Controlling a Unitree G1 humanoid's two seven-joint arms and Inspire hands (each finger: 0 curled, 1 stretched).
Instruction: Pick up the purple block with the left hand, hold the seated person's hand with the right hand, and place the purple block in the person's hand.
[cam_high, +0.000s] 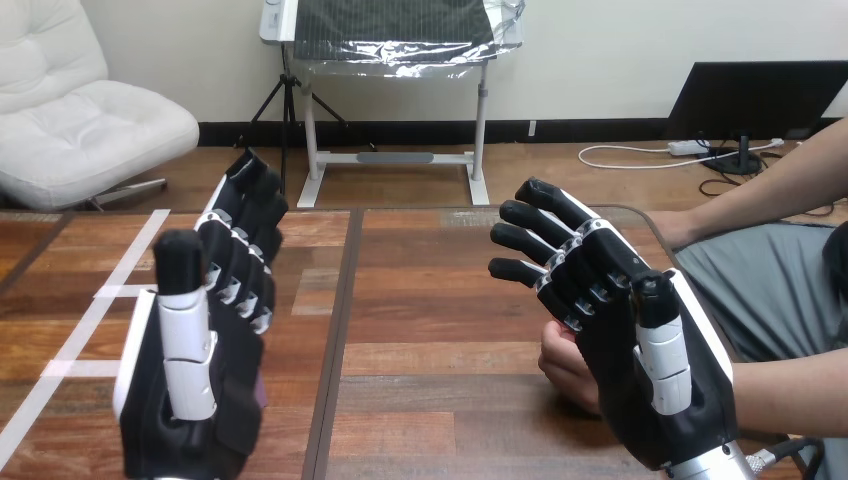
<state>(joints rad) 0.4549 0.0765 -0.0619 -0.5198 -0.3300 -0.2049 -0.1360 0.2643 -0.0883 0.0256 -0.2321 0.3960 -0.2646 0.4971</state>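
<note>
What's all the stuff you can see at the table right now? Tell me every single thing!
Wooden plank table: one, brown, across the whole lower view.
White tape strips: a few, white, stuck on the table's left part.
Purple sliver: one, purple, peeking out at the left hand's right edge; too hidden to tell what it is.
Person's hand: one, low over the table at the right, partly behind the right hand; I cannot tell if they touch.
Left hand: one, black and white, raised at the left, fingers straight.
Right hand: one, black and white, raised at the right, fingers relaxed.
</note>
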